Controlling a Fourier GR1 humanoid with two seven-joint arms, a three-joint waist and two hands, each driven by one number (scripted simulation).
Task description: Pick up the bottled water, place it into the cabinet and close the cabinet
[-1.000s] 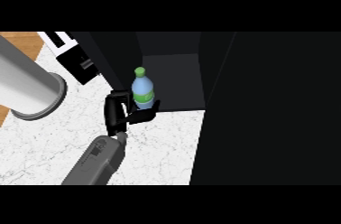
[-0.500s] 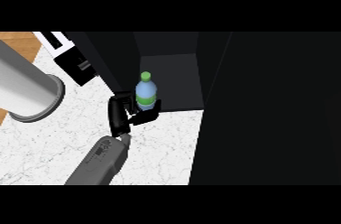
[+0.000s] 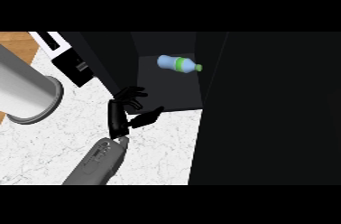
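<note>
**A:** Where's your bottled water (image 3: pixel 178 64) at? I see it lying on its side inside the cabinet (image 3: pixel 166 93), up and to the right of the robot hand (image 3: pixel 125 111), with the green cap pointing away from it. Nothing is touching it.

**B:** Yep. Your robot hand, the left one, is spread open and holds nothing. Its thumb is out to the right and its fingers fan toward the cabinet mouth. It hangs right where the white worktop (image 3: pixel 60 142) meets the cabinet floor. The right one isn't in shot at all.

**A:** So is lying down okay, or do you fix it?

**B:** I'd say it counts as in. A round bottle on its side can roll though, so go easy if you touch it. It looks like thin plastic: light, a bit squashy, with smooth, slippery sides. If you want it upright, wrap the fingers round the middle of the body. Don't go for the cap, it's too narrow to hold well.

**A:** And the closing part?

**B:** There's a big dark panel (image 3: pixel 266 110) to the right of the robot hand. My guess is that's the door, but I can't tell for sure. You'd push it with flat fingers. The bottle sits deep enough that I doubt it gets clipped.
</note>
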